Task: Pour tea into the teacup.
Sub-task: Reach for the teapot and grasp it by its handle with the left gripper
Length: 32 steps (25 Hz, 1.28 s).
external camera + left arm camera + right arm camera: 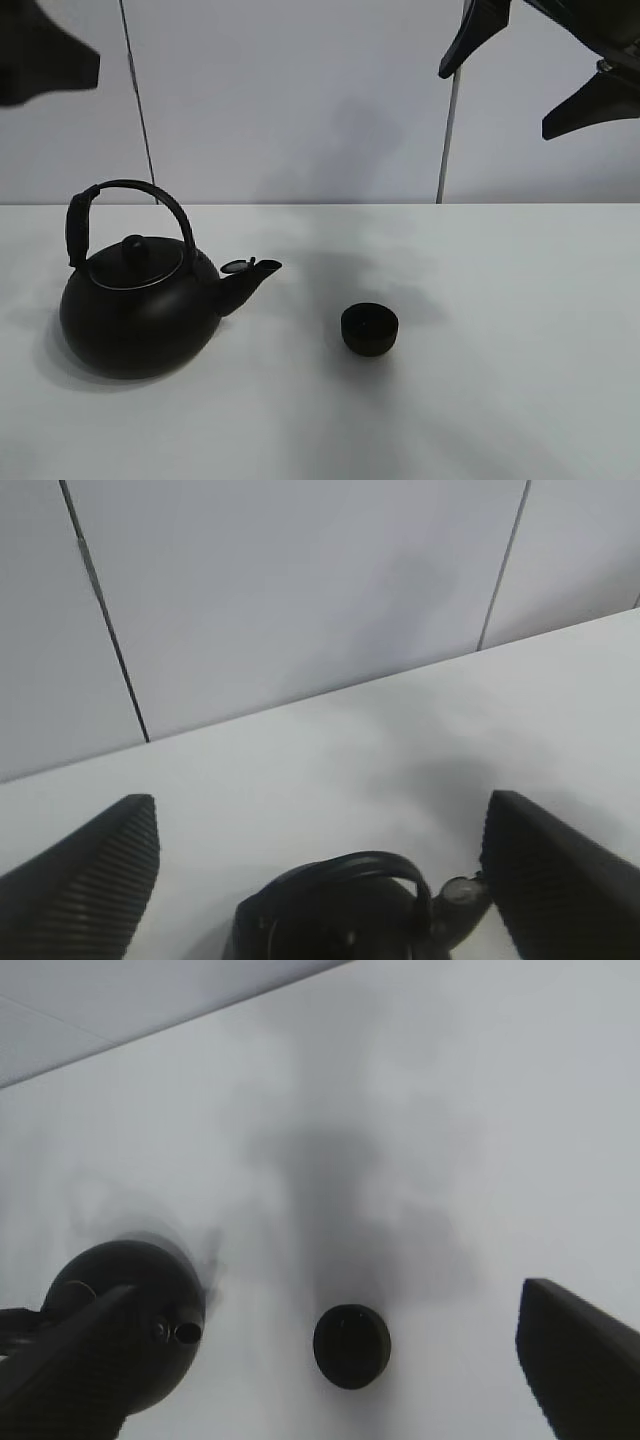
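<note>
The teacup [369,329] is a small black bowl standing upright on the white table, right of centre. A big round black kettle [140,310] with an arched handle stands to its left, spout toward the cup. My left gripper [320,810] hangs open high above the kettle [345,915], holding nothing; only one of its fingers [45,55] shows at the top left of the exterior view. My right gripper [495,103] is open and empty, raised high at the top right. Its wrist view looks down on the teacup [351,1345] and the kettle [130,1340].
The white table [500,400] runs back to a pale panelled wall [300,100] with dark vertical seams. Soft shadows of the arms fall around the cup and the spout. Nothing else stands on the table.
</note>
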Tool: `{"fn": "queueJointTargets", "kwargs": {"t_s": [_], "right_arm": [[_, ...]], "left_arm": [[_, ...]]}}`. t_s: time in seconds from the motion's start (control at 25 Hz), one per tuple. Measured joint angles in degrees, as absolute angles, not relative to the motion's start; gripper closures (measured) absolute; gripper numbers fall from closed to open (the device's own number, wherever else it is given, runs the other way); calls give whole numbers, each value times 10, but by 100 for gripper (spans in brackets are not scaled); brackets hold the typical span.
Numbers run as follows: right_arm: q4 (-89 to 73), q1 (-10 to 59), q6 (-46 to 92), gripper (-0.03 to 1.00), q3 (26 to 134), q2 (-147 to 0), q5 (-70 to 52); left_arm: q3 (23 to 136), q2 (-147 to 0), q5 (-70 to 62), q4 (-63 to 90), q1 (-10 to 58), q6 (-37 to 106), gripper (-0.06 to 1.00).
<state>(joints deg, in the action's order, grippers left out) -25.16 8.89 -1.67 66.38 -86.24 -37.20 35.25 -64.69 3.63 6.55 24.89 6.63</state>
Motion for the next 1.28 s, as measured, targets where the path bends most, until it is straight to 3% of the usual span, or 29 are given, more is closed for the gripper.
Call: {"fn": "queueJointTargets", "kwargs": {"t_s": [0.24,0.52,0.92,1.28], "right_arm": [[-252,89,-17,27,664,-862,-324],[-253,89,-17,27,664,-862,-299],[-253,89,-17,27,664,-862,-298],[-254,89,-17,27,664,-862,-295]], "left_arm": [[189,-703,296,36,217,90,31],[175,-837,437,-4,185,83,31],[190,-953,540,-5,184,82,31],[228,-1008,554,-4,182,81,31]]}}
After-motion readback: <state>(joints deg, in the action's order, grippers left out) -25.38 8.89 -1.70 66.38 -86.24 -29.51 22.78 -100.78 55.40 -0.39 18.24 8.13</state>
